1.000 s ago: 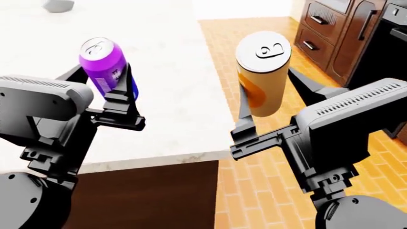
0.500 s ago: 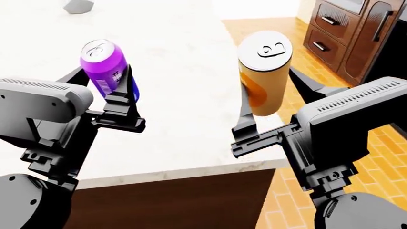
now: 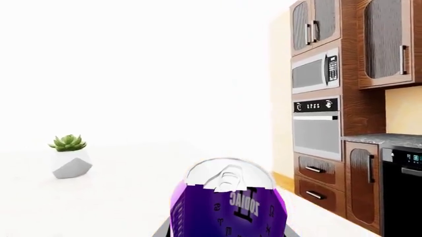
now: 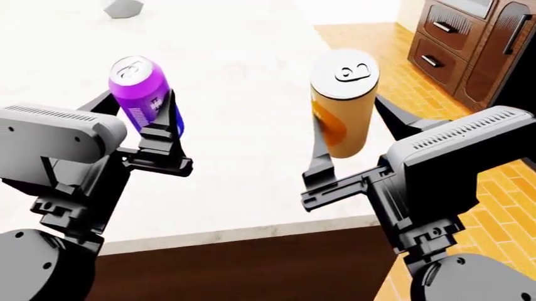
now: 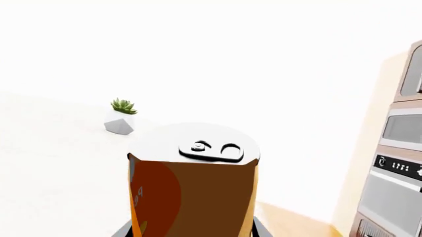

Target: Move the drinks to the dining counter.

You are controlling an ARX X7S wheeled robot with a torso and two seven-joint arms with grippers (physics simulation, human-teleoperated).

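A: What is sitting under the two arms?

B: The white counter (image 4: 243, 94) is spreading out below and ahead of both grippers, with its dark wooden base showing at the near edge. Off past the right gripper, brown cabinets (image 4: 456, 44) are standing on the brick-patterned floor (image 4: 393, 69).

A: And the grippers themselves?

B: The left gripper (image 4: 142, 119) is clasping the purple can (image 4: 140, 88) upright, its fingers pressing the can's lower half. The right gripper (image 4: 348, 128) is gripping the orange can (image 4: 342, 103) the same way, upright and raised above the counter near its right edge.

A: Anything smaller?

B: A little plant in a white pot (image 3: 68, 157) is resting on the counter well ahead of both cans.
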